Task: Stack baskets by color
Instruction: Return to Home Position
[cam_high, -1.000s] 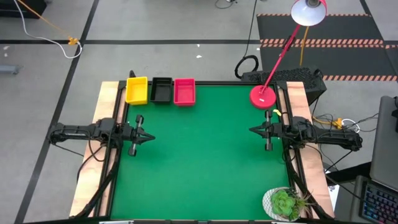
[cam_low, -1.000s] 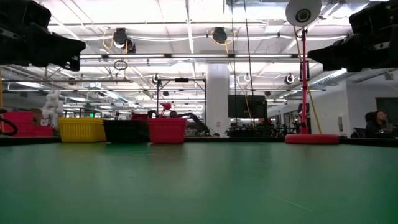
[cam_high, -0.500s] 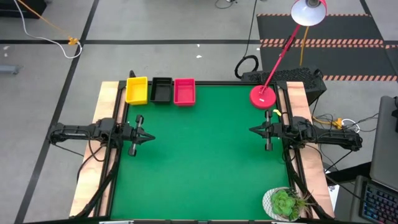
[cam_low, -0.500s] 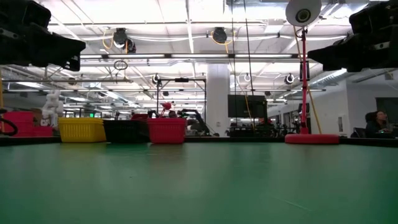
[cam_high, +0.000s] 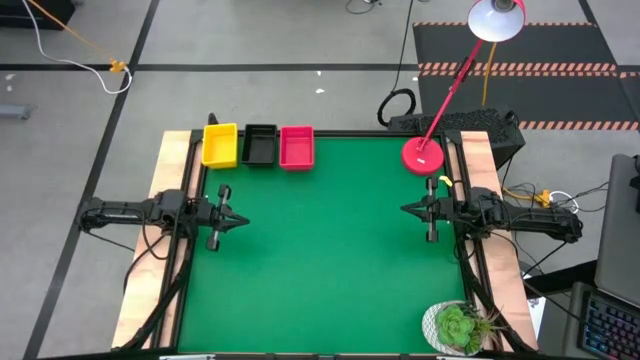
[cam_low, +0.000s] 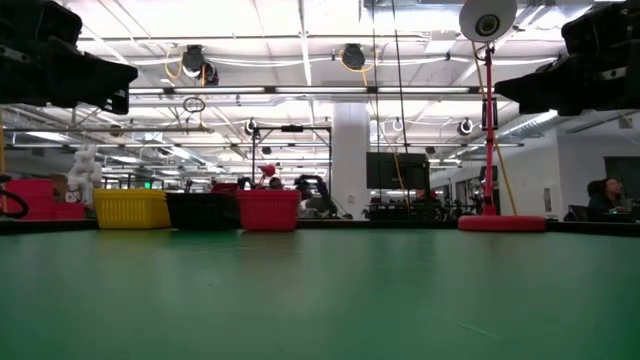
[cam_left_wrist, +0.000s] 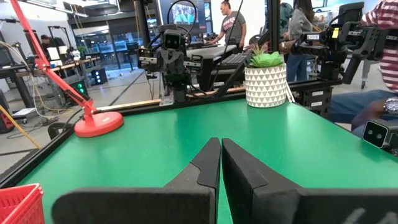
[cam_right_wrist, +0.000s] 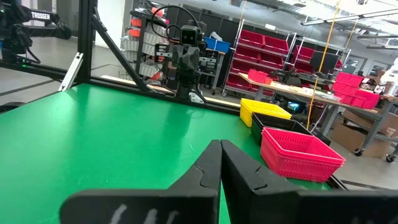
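Note:
Three baskets stand in a row along the far edge of the green table, at its left: a yellow basket (cam_high: 220, 145), a black basket (cam_high: 260, 144) and a pink-red basket (cam_high: 296, 146), each resting on its bottom. They also show in the low view: yellow basket (cam_low: 131, 209), black basket (cam_low: 203, 210), pink-red basket (cam_low: 268, 210). My left gripper (cam_high: 243, 221) waits shut at the table's left edge, held level above the mat. My right gripper (cam_high: 405, 209) waits shut at the right edge, also level. Both are clear of the baskets.
A red lamp base (cam_high: 423, 155) stands at the far right corner, its arm rising to a white shade (cam_high: 496, 20). A potted plant (cam_high: 458, 326) sits at the near right corner. The green mat (cam_high: 320, 260) between the arms lies open. People show in the room beyond.

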